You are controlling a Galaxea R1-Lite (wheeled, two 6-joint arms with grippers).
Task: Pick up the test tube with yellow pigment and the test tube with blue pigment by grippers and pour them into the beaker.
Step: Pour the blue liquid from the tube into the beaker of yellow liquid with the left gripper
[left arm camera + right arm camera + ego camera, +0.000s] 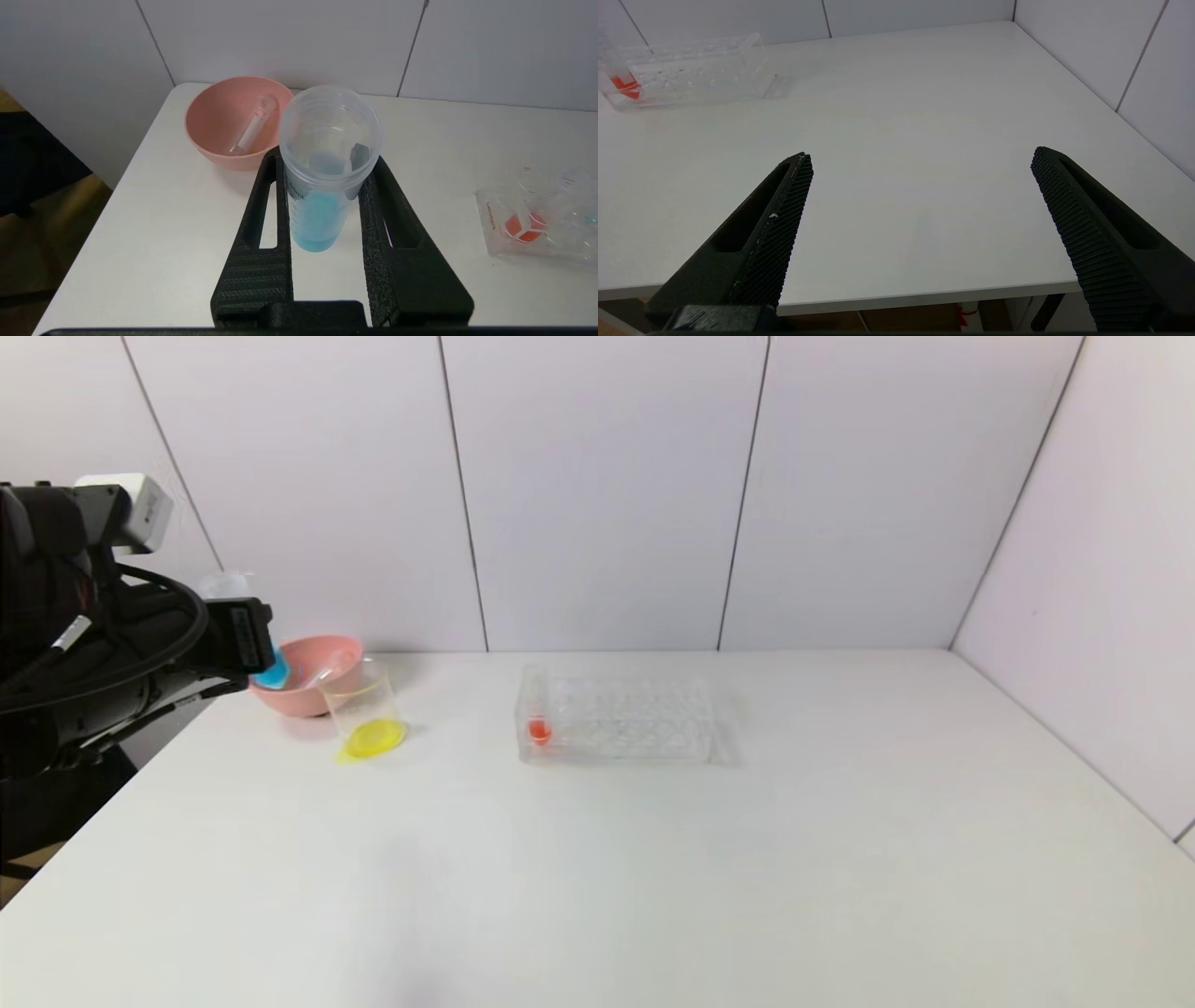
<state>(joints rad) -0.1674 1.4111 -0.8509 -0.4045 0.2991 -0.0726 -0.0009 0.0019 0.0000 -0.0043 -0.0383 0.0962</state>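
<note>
At the frame's left edge, the left gripper (327,186) pinches the blue tube (322,186) mid-body — light, slick, brittle-looking — while the right gripper's (920,186) fingers spread wide.

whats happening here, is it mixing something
The left gripper is shut on the test tube with blue pigment, holding it in the air near the pink bowl and the beaker. The beaker already has yellow liquid in its bottom, and an empty tube lies in the bowl. The blue liquid is still in its tube. A red-liquid tube stands in the clear rack. The right gripper hangs open over bare table.
</note>
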